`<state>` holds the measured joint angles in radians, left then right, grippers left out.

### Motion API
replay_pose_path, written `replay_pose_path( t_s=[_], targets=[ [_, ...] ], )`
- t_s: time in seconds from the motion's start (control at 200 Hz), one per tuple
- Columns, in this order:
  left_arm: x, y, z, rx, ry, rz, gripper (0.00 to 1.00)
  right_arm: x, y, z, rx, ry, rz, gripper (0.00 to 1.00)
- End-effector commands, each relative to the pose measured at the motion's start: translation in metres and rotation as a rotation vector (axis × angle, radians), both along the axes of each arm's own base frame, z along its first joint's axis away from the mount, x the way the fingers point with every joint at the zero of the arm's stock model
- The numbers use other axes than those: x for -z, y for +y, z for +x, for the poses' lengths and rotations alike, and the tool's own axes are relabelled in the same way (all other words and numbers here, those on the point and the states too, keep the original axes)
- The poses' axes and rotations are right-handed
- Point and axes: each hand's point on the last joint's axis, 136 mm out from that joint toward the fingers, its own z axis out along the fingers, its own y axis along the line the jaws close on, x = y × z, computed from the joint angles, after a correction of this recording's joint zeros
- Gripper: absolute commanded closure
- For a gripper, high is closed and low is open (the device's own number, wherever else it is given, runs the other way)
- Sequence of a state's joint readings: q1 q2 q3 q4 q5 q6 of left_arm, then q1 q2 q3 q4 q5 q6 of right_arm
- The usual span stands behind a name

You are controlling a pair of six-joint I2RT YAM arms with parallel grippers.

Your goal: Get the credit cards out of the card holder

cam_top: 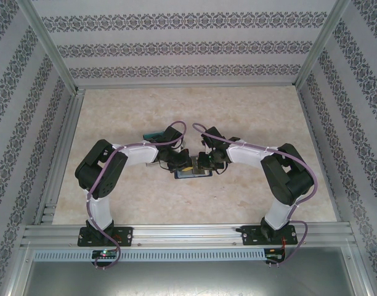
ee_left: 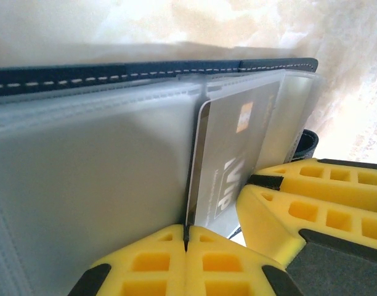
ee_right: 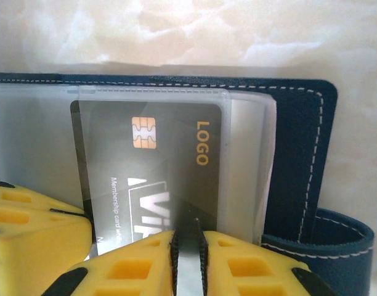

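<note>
The card holder (cam_top: 193,173), a dark navy bifold with frosted clear pockets, lies open on the table between both arms. A dark grey credit card (ee_right: 158,154) with a gold chip and "VIP" lettering sits partly in a pocket. In the left wrist view that card (ee_left: 228,160) runs edge-on into my left gripper (ee_left: 186,237), whose jaws are shut on its lower edge. My right gripper (ee_right: 188,246) is part open at a frosted pocket sheet of the holder (ee_right: 296,154), just right of the card. The two grippers (cam_top: 176,165) (cam_top: 206,163) nearly touch over the holder.
A flat teal-green thing (cam_top: 155,134) lies on the table just behind the left arm's wrist. The holder's strap tab (ee_right: 324,246) sticks out at its right side. Patterned walls and metal rails (cam_top: 59,148) bound the beige tabletop (cam_top: 250,111).
</note>
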<state>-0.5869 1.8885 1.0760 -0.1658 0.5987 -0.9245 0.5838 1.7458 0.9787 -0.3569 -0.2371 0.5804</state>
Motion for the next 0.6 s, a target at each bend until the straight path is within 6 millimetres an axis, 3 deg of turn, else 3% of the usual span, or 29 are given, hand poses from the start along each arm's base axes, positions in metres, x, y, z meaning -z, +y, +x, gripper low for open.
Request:
replay_pose_path(
  t_s=[0.0, 0.435, 0.595],
  targets=[
    [-0.008, 0.011, 0.004, -0.024, -0.029, -0.005, 1.0, 0.017, -0.007, -0.008, 0.023, 0.059, -0.015, 0.79],
    [-0.011, 0.032, -0.001, -0.039, -0.036, 0.006, 1.0, 0.016, -0.008, -0.008, 0.025, 0.058, -0.016, 0.79],
    [-0.017, 0.028, 0.001, -0.01, -0.043, -0.017, 1.0, 0.015, -0.008, -0.008, 0.024, 0.056, -0.015, 0.79]
  ],
)
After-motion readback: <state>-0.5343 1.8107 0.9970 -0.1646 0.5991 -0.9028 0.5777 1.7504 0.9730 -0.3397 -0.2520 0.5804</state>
